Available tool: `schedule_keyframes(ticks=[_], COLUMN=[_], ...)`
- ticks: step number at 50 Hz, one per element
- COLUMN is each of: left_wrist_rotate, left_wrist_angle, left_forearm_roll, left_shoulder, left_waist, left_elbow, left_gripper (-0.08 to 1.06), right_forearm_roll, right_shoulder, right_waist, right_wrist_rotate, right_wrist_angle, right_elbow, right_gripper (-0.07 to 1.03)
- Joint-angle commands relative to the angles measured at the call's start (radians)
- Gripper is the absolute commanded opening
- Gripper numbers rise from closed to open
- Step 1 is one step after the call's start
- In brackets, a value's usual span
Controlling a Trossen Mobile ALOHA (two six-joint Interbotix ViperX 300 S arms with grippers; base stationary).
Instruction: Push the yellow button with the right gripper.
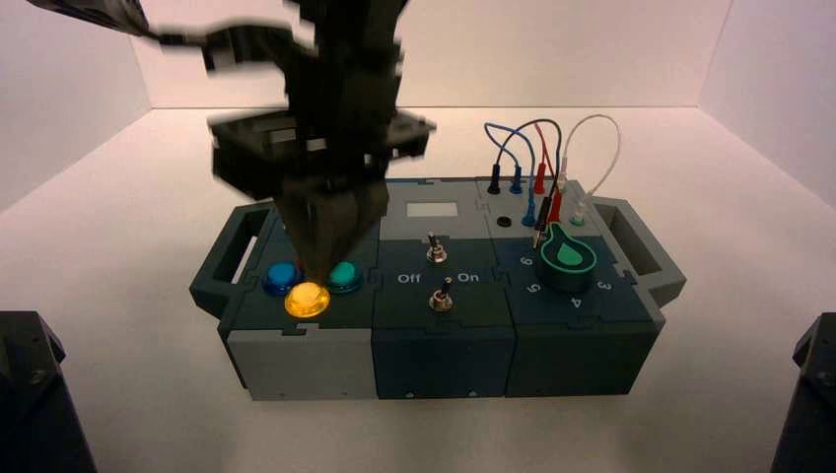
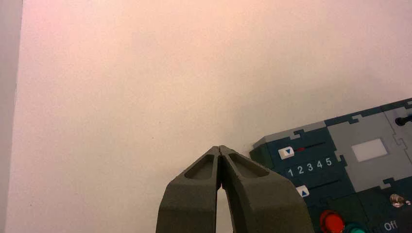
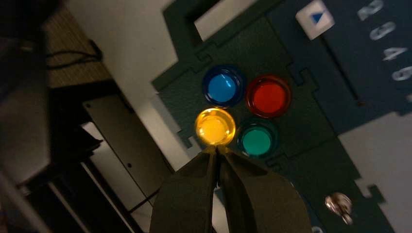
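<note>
Item: right gripper (image 1: 317, 276), the end effector at work. Placed over the front left part of the box (image 1: 444, 365); arm reaching in from above. Fingertips together, nothing held. Fingers point down.

Item: yellow button (image 1: 307, 299). Round, amber, pale centre; no long axis to match. Foremost of four, close to the box's front edge. Lies below the right gripper's tips, a little toward the robot and slightly to the left. Contact: cannot be told; the tips are very near.

Coming move, as judged: a small shift toward the robot and left, then straight down on the dome's centre. Fingers may remain closed. Chief risk: clipping the teal button, or landing on the rear rim.

Item: blue button (image 1: 283, 277), behind and left of the yellow one.

Item: teal button (image 1: 344, 276), behind and right of it.

Item: red button (image 3: 268, 97), behind the yellow one, between blue and teal at the back of the group.

Item: left gripper (image 2: 219, 148). Idle, beyond the box's left side; tips closed, empty. The farther of the two from the target.

Item: two white sliders (image 2: 286, 153), rear left of the box.

Item: dark knob with green pointer (image 1: 566, 258), right side; wires (image 1: 558, 148) behind.

Item: pale surface (image 1: 118, 296), under the box.
</note>
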Motion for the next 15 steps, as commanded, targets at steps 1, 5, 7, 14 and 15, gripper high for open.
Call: schedule_keyframes(ticks=[1, 5, 7, 14, 15], left_wrist_rotate=[0.003, 0.003, 0.003, 0.003, 0.003], left_wrist_angle=[-0.009, -0.011, -0.011, -0.011, -0.011], left_forearm_roll=[0.005, 0.006, 0.006, 0.006, 0.006], left_shoulder=[-0.002, 0.002, 0.002, -0.002, -0.002], left_waist=[0.0, 0.008, 0.012, 0.018, 0.018], left_elbow=[-0.02, -0.018, -0.018, -0.018, -0.018], left_gripper=[-0.03, -0.03, -0.03, -0.03, -0.03], right_forearm_roll=[-0.002, -0.002, -0.002, -0.005, -0.008], right_shoulder=[-0.086, -0.089, -0.086, -0.083, -0.081], right_waist=[0.005, 0.005, 0.005, 0.005, 0.005], right_wrist_rotate=[0.009, 0.011, 0.011, 0.008, 0.006], right_wrist_angle=[0.02, 0.031, 0.032, 0.031, 0.031], right_elbow=[-0.008, -0.006, -0.005, 0.005, 0.006], right_gripper=[-0.02, -0.02, -0.02, -0.02, -0.02])
